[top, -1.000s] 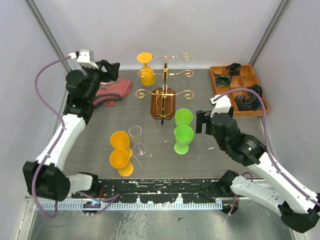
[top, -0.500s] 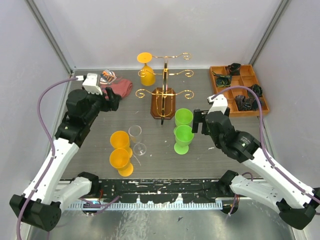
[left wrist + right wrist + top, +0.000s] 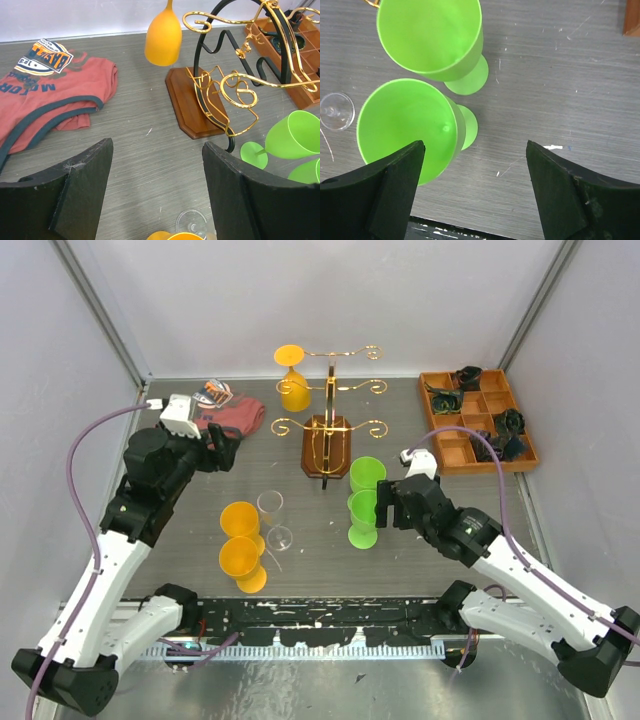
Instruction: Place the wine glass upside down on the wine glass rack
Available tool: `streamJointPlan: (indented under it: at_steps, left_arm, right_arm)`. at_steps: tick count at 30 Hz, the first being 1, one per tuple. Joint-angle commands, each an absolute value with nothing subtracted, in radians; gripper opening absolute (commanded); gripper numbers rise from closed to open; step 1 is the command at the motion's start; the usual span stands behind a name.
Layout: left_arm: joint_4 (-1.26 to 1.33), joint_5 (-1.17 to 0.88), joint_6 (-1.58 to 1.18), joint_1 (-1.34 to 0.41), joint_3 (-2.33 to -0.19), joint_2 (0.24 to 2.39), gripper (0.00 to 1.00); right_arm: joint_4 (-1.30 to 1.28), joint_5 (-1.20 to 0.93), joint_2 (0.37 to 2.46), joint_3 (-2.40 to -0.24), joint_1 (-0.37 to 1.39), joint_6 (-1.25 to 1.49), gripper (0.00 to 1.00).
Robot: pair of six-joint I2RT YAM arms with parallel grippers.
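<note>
hovering by the near green wine glass (image 3: 405, 125), right hand (image 3: 473, 150) open.

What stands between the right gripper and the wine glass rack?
Two upright green wine glasses, seen in the top and right wrist views, stand between the right gripper and the wine glass rack.
</note>
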State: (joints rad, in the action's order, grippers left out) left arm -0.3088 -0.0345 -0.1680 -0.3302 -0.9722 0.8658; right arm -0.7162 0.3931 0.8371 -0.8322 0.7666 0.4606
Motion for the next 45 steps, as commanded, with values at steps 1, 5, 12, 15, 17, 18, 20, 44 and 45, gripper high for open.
streamJointPlan:
  at_steps: [1,5,12,15,17,18,20,44,45]
  left_arm:
    - [-0.314,-0.032,-0.161,-0.335,-0.976,0.872,0.79]
    - [-0.310,-0.030,-0.160,-0.336,-0.979,0.886,0.79]
    - [-0.308,-0.034,-0.156,-0.339,-0.986,0.897,0.79]
    - [-0.306,-0.036,-0.158,-0.343,-0.997,0.902,0.78]
    - [-0.317,-0.026,-0.147,-0.352,-1.012,0.907,0.77]
    - [-0.321,-0.012,-0.141,-0.360,-1.025,0.910,0.77]
    - [-0.324,0.019,-0.129,-0.386,-1.041,0.914,0.77]
    - [-0.419,0.378,-0.658,-0.617,-1.441,1.123,0.78]
    - [-0.419,0.376,-0.688,-0.617,-1.462,1.131,0.77]
  right_arm:
    - [-0.701,0.384,0.831,-0.799,0.772,0.498,0.85]
    - [-0.682,0.387,0.848,-0.782,0.772,0.488,0.67]
    - [-0.732,0.468,0.852,-0.843,0.773,0.496,0.10]
    - [-0.791,0.552,0.824,-0.875,0.772,0.521,0.01]
    - [-0.865,0.657,0.812,-0.907,0.772,0.573,0.01]
    - [-0.891,0.695,0.801,-0.928,0.772,0.595,0.01]
    - [-0.968,0.801,0.787,-0.982,0.773,0.647,0.01]
    - [0.266,0.625,0.688,-0.980,0.772,-0.189,0.01]
    - [0.319,0.584,0.715,-0.974,0.773,-0.188,0.01]
